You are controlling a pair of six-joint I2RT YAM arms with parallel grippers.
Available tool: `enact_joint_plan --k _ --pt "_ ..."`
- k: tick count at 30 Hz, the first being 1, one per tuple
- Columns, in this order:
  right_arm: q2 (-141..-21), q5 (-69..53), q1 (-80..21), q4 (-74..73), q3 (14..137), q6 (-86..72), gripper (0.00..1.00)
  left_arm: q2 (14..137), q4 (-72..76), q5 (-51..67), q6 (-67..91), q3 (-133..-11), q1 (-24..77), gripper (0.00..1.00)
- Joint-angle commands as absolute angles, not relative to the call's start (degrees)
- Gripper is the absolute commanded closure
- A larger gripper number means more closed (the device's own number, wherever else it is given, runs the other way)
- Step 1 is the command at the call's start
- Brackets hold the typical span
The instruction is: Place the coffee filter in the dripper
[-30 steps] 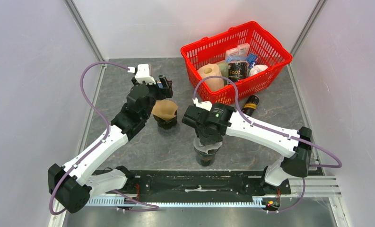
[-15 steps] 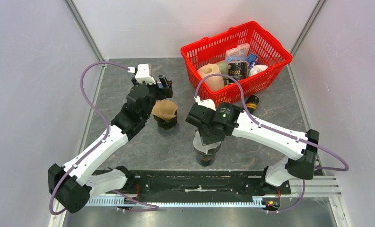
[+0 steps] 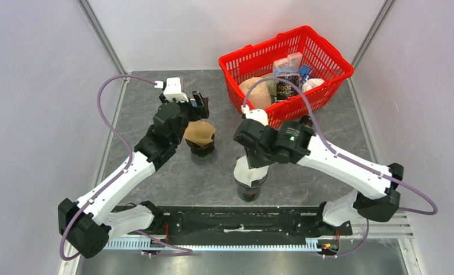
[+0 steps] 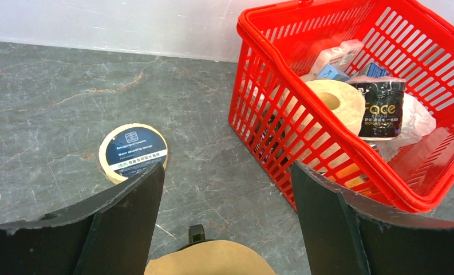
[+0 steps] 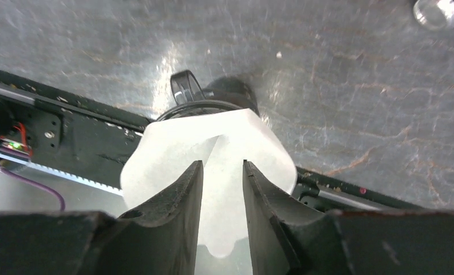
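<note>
The right gripper (image 5: 222, 166) holds its jaws parted and empty above the white coffee filter (image 5: 167, 140). The filter sits atop the dripper (image 5: 231, 91) near the front edge of the table (image 5: 356, 86), so it is best eased down centred, without tipping the dripper.

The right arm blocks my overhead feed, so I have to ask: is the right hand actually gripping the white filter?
Observer: The right wrist camera shows the right hand parted and empty above the white filter.
Operator: Is the dripper under it?
Observer: Yes, a black dripper with a handle sits right beneath the paper.
Operator: Anything on the table that I can't see?
Observer: The left wrist camera shows a round yellow-rimmed disc with a dark label. It lies flat, apart from the red basket.
</note>
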State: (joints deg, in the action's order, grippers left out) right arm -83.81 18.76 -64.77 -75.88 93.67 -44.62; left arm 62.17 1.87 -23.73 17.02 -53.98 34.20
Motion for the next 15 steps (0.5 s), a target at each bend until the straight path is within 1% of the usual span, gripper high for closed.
enact_joint_plan --k 1,3,5,8,11,15 --pt "-78.59 28.50 -64.82 -75.36 99.88 -42.36 0.60 60.64 4.13 -24.61 15.96 -53.79 33.95 0.12" --pt "-76.87 34.91 -64.14 -75.16 100.46 -42.00 0.58 60.49 3.89 -24.70 16.01 -53.85 33.93 0.12" --pt "-75.01 40.99 -61.24 -75.10 99.79 -42.00 0.57 60.64 3.42 -25.47 16.49 -54.24 33.93 0.12" --pt "-72.16 48.05 -53.46 -71.82 96.81 -40.93 0.56 61.47 0.81 -26.36 17.61 -55.55 33.29 0.12" --pt "-67.26 50.84 -44.47 -61.10 89.30 -35.64 0.48 62.51 -2.21 -25.62 20.63 -56.46 30.81 0.12" --pt "-63.01 40.71 -26.73 -49.23 80.01 -30.87 0.29 63.47 -5.10 -20.20 26.76 -57.13 23.09 0.12"
